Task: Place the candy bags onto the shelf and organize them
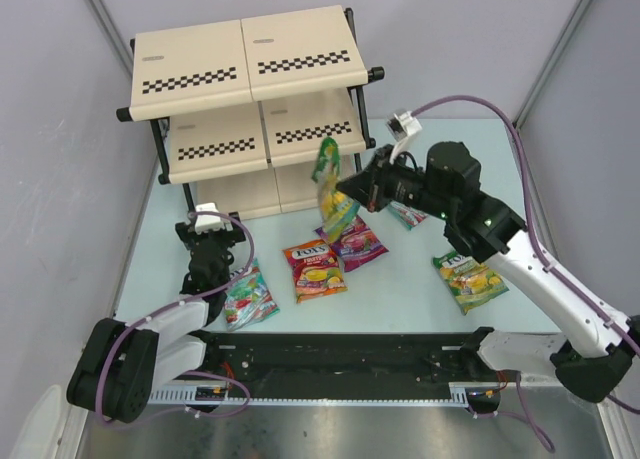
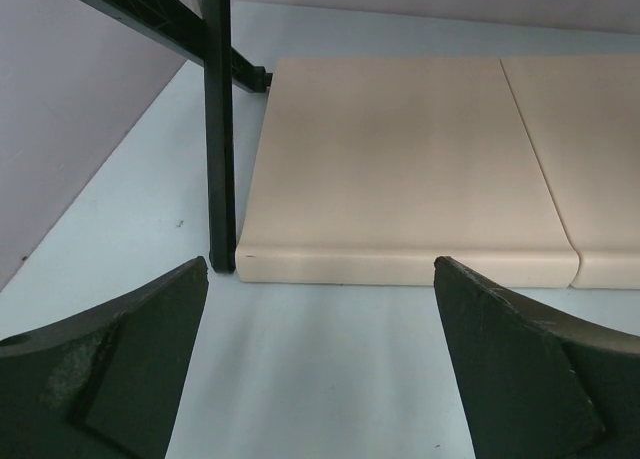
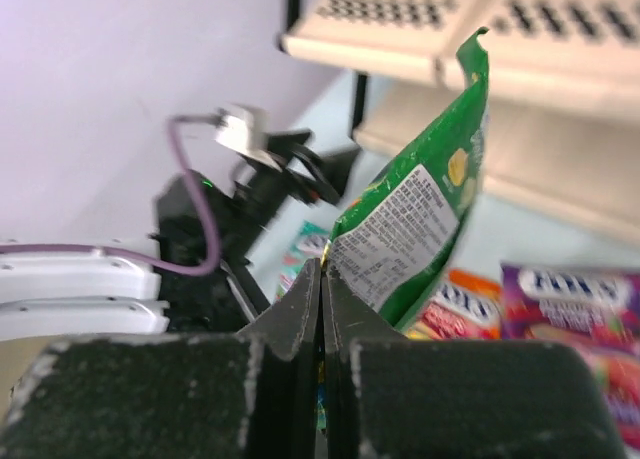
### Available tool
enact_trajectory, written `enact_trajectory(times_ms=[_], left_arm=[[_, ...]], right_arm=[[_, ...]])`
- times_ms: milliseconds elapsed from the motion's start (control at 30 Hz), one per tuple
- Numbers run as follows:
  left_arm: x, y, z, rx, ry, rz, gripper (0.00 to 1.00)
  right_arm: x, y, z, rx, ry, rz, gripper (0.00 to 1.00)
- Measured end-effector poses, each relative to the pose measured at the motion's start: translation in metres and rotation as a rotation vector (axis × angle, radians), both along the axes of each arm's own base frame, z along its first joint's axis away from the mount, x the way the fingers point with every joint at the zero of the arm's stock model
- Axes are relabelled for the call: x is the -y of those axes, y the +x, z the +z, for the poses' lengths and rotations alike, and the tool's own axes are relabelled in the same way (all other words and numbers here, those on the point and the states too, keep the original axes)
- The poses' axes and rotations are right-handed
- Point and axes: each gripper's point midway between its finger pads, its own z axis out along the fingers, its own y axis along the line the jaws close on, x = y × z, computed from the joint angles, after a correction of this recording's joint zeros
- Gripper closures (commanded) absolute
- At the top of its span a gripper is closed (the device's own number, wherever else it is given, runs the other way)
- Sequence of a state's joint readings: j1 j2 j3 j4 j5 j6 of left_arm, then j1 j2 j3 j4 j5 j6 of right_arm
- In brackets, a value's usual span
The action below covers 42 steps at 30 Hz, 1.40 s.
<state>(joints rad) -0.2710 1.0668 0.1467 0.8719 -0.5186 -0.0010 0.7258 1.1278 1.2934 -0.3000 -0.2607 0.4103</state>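
The shelf (image 1: 250,59) stands on the table (image 1: 400,299) ahead of both grippers, its bottom panel straight in front of the left gripper (image 2: 320,269). That gripper sits low over the table, fingers wide apart with nothing between them. The right gripper (image 3: 322,279) is raised, its fingers pressed together on the side edge of a green bag (image 3: 420,214). The bag rises tilted above the fingers, towards the shelf's middle tier. Below this gripper a purple bag (image 1: 355,241) and a red bag (image 1: 315,269) lie side by side. A teal bag (image 1: 405,216) lies partly under its wrist, and a second green bag (image 1: 470,279) lies behind it, beside the forearm. A second teal bag (image 1: 250,294) lies just behind the left gripper, to its right.
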Motion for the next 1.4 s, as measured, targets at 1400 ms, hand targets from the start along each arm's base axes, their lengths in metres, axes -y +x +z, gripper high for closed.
enact_trajectory(times_ms=[1400], left_arm=[[0.001, 0.006, -0.003, -0.023, 0.003, -0.001, 0.00]], right_arm=[[-0.110, 0.170, 0.174, 0.311, 0.342, 0.021, 1.00]])
